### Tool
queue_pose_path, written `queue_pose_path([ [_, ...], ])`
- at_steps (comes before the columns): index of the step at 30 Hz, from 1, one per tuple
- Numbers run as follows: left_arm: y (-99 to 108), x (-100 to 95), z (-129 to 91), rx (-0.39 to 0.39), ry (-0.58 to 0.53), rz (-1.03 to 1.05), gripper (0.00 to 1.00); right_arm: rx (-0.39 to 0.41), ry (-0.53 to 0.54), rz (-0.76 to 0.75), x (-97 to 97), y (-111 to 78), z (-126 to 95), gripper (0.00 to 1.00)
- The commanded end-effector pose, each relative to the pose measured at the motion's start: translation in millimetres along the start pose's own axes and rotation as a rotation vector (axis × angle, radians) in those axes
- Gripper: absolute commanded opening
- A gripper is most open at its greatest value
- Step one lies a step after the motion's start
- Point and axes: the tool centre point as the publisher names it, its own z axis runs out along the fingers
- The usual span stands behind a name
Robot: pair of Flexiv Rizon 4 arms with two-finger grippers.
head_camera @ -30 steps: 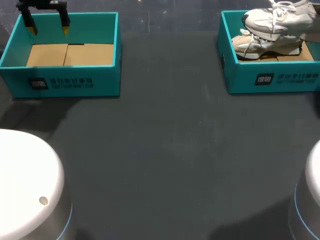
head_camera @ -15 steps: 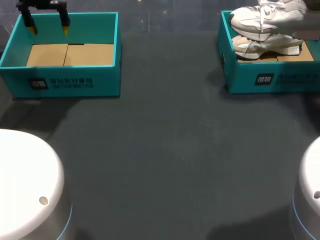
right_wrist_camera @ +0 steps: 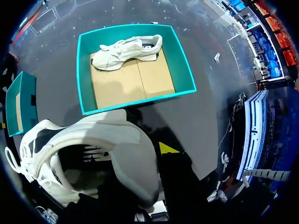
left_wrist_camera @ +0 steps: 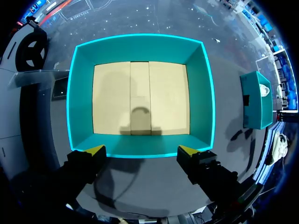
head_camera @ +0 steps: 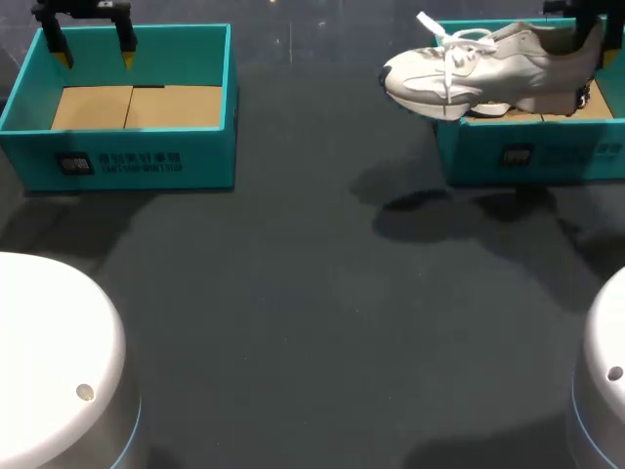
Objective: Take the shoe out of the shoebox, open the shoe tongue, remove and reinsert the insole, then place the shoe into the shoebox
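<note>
Main worry here is the grip. The shoe [head_camera: 479, 73] hangs in the air at about 1 o'clock on the table [head_camera: 312, 293], with its toe pointing to 9 o'clock. The right gripper [head_camera: 584, 34] has it only by the heel, jaws clamped on the collar. Most of the weight sits out past that grip, so I reckon a quick swing could tip the toe down or let the shoe slip out.

The laces [head_camera: 444, 49] are loose and sticking up, and they could snag on a finger or a box edge. The sole also sits just over the 9 o'clock wall of the right shoebox [head_camera: 527, 156], so going low too soon might clip it.

A second shoe [right_wrist_camera: 127, 48] lies along that box's far wall, which will crowd the return.

The left gripper [left_wrist_camera: 141, 150] hovers wide open with nothing in it, over the near side of the other box [head_camera: 127, 161] at 11 o'clock. It's well apart and not in the way.
</note>
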Motion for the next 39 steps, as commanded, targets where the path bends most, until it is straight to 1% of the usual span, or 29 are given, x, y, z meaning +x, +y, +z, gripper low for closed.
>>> queue_pose_path([
  [1,0,0.1,0,0.0,0.0,0.0,1.0,-0.136,-0.008,0.005,20.3,-43.6,-4,0.0],
  [5,0,0.1,0,0.0,0.0,0.0,1.0,-0.147,-0.004,0.008,40.3,-70.1,-5,0.0],
  [9,0,0.1,0,0.0,0.0,0.0,1.0,-0.134,0.001,0.02,57.6,-94.0,-3,0.0],
  [13,0,0.1,0,0.0,0.0,0.0,1.0,-0.118,0.014,0.029,72.1,-114.0,0,0.0],
  [19,0,0.1,0,0.0,0.0,0.0,1.0,-0.085,0.044,0.03,93.4,-137.9,0,0.0],
  [20,0,0.1,0,0.0,0.0,0.0,1.0,-0.068,0.04,0.024,96.4,-140.4,0,0.0],
  [34,0,0.1,0,0.0,0.0,0.0,1.0,-0.068,0.04,0.024,96.4,-140.4,0,0.0],
  [36,0,0.1,0,0.0,0.0,0.0,1.0,-0.084,0.024,0.038,106.3,-152.2,-1,0.0],
  [39,0,0.1,0,0.0,0.0,0.0,1.0,-0.086,-0.009,0.033,125.0,-171.0,4,0.0],
])
